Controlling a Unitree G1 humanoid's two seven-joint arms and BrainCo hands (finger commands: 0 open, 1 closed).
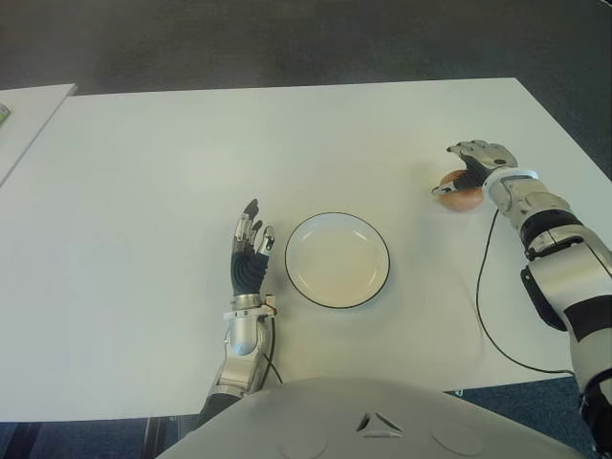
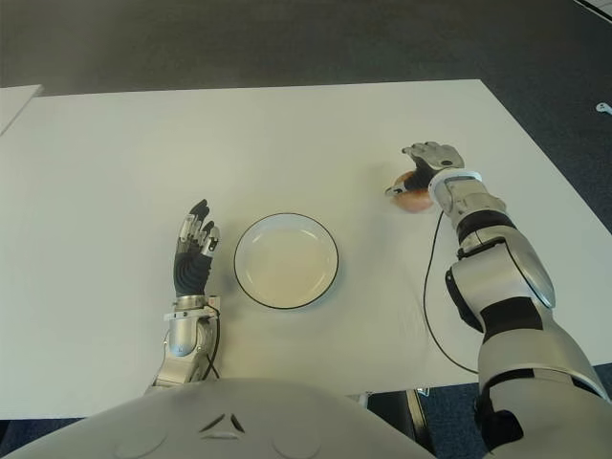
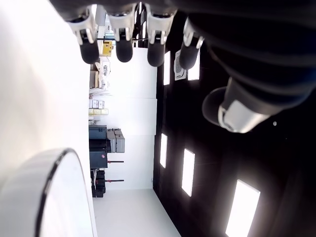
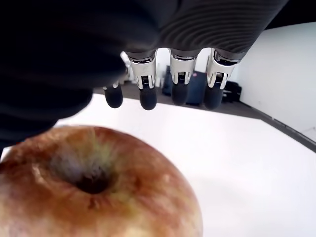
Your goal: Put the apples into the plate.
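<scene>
Right wrist view shows you the round red-yellow apple (image 4: 94, 182) just under the right robot hand (image 4: 163, 94), fingers spread above it, holding nothing.

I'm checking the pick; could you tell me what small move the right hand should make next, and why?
Probably curl the fingers around the apple: the right hand hovers over it with fingers extended, not gripping, and the plate holds nothing.

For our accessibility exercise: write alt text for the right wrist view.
A reddish-yellow apple fills the foreground, stem hollow facing the camera, on a white table. The right hand arches over it, fingers extended beyond the apple and not closed on it.
</scene>
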